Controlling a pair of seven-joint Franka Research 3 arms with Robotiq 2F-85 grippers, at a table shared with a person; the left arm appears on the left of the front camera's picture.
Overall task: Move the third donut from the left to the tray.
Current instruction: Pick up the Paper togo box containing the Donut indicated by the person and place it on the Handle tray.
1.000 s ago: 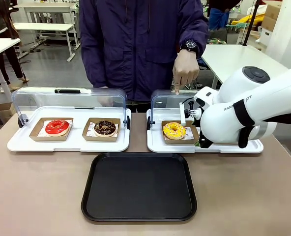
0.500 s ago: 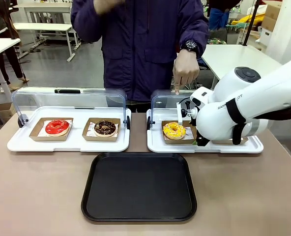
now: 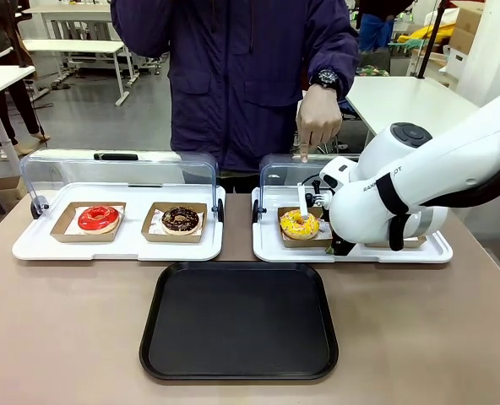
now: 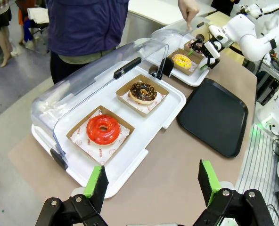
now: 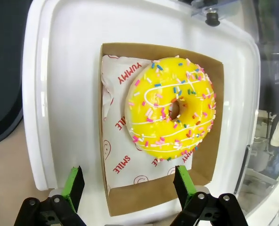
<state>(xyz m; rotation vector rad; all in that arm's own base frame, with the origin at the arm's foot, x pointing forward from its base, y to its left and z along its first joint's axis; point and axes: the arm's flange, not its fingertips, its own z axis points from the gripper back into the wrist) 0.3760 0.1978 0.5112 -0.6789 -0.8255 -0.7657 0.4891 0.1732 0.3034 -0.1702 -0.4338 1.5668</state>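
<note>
I see my right gripper [image 5: 128, 190] open over the yellow donut [image 5: 170, 107], which sits in its holder [image 5: 153, 195] on the white tray [image 5: 64, 84]. My left gripper [image 4: 151, 186] hangs open. The black tray [image 3: 238, 321] lies nearby.

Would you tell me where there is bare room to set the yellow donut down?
The black tray lies wholly bare. Bare tabletop flanks it on both sides. It is crowded at the right white tray, where the open right gripper hangs over the yellow donut.
</note>
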